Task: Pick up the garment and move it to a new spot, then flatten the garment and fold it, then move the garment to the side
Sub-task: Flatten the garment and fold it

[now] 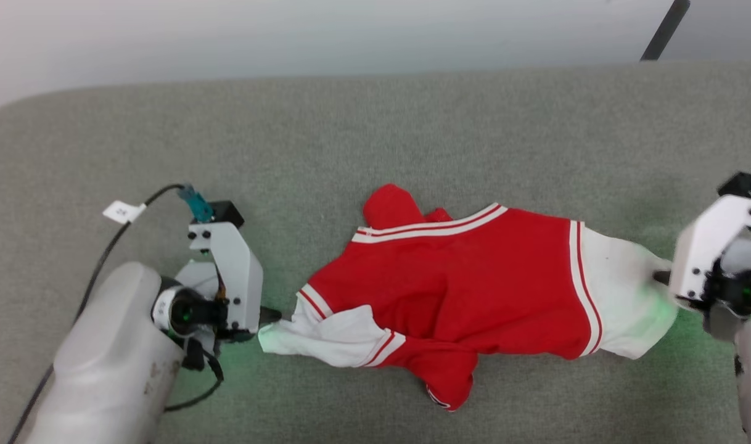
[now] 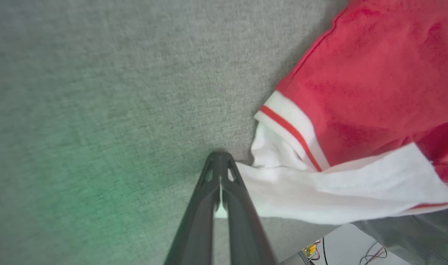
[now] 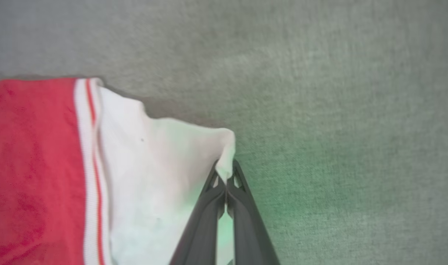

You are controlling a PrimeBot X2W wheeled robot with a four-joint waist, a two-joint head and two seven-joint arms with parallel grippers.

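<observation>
You had the red jersey [image 1: 455, 277] lying rumpled mid-way across the grey felt surface [image 1: 375, 123]. Your left gripper [image 1: 272, 316] was clenched on the left white sleeve [image 1: 326, 339], and your right gripper [image 1: 660, 277] pinched the right white sleeve [image 1: 622, 308] at its tip.

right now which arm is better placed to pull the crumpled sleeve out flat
Left. The left gripper is shut on the tip of that white sleeve, so pulling outward should straighten it. The right gripper holds the other sleeve across the garment.
</observation>
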